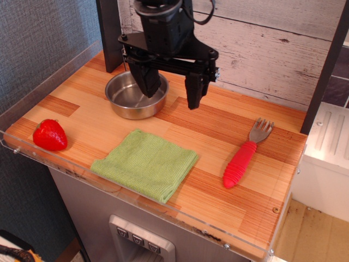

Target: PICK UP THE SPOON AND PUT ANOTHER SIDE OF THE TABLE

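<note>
The fork (244,155) has a ribbed red handle and a grey tined head. It lies on the right side of the striped wooden table (212,123), head toward the back wall. My gripper (171,91) hangs open and empty above the back middle of the table, over the right edge of the steel bowl (131,97), well to the left of the fork. Its two black fingers (194,90) are spread wide.
A green cloth (145,162) lies at the front middle. A red strawberry (49,135) sits at the front left corner. A clear acrylic rim (38,82) runs along the table's edges. A dark post (110,33) stands behind the bowl.
</note>
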Controlling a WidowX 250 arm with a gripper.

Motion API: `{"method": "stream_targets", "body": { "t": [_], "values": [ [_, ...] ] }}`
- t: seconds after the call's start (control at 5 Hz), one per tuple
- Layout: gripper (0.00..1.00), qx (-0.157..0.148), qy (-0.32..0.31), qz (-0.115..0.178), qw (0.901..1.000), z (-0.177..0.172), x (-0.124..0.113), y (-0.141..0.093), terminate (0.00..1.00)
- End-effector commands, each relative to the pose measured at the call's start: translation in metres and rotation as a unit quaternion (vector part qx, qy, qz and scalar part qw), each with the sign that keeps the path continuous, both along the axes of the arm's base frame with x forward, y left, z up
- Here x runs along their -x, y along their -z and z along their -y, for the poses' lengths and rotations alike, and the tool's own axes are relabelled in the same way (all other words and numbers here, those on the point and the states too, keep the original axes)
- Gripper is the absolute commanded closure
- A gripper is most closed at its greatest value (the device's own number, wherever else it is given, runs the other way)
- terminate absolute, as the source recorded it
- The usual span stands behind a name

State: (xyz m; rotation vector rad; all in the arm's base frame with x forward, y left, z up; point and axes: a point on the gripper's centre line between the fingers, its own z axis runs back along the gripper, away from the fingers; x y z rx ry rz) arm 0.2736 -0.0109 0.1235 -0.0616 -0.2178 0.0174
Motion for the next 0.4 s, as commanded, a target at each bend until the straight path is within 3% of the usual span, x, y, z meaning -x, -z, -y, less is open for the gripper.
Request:
{"method": "stream_targets", "body": {
  "t": [0.0, 0.2],
  "values": [
    [0.00, -0.008, -0.001, 0.016, 0.9998, -0.0108, 0.0029, -0.0074, 0.00],
    [0.00, -0.008, -0.001, 0.016, 0.9998, -0.0108, 0.0029, -0.0074, 1.00]
  ]
}}
